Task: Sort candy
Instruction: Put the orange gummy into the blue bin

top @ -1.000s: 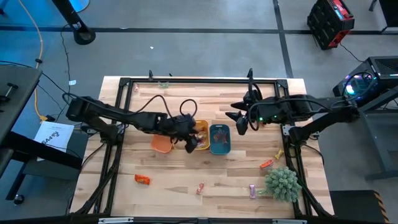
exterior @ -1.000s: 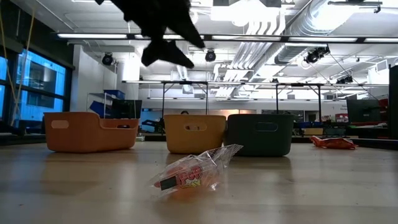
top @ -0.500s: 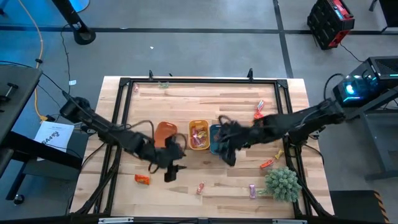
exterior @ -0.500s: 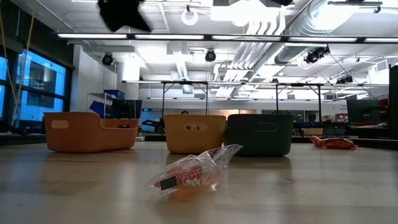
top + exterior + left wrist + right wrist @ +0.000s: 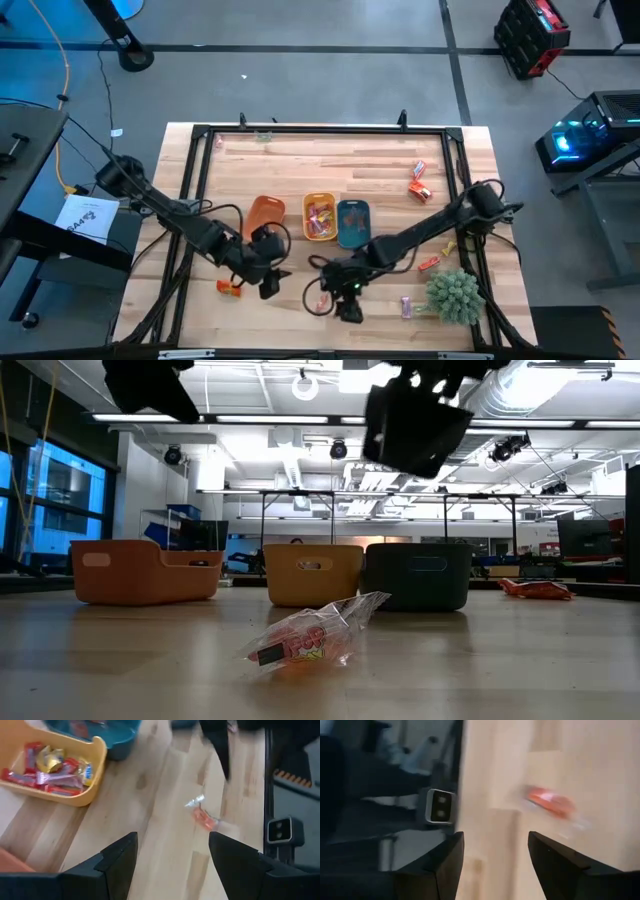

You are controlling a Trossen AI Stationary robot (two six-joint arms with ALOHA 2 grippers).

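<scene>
Both sets of jaws stand spread and empty. The right gripper (image 5: pixel 347 306) hovers near the counter's front edge, just over a red-wrapped candy (image 5: pixel 322 302). The left gripper (image 5: pixel 268 285) hangs near an orange candy (image 5: pixel 229 288) toward the front-left.

Sorting looks partly done — the yellow tray (image 5: pixel 319 218) holds several sweets and the teal tray (image 5: pixel 353 222) a few, while the orange tray (image 5: pixel 263 215) shows none. Loose pieces remain near the right and front edges.

Half a second ago the right gripper sat beside the teal tray; it has swung forward — the left moved only slightly.
</scene>
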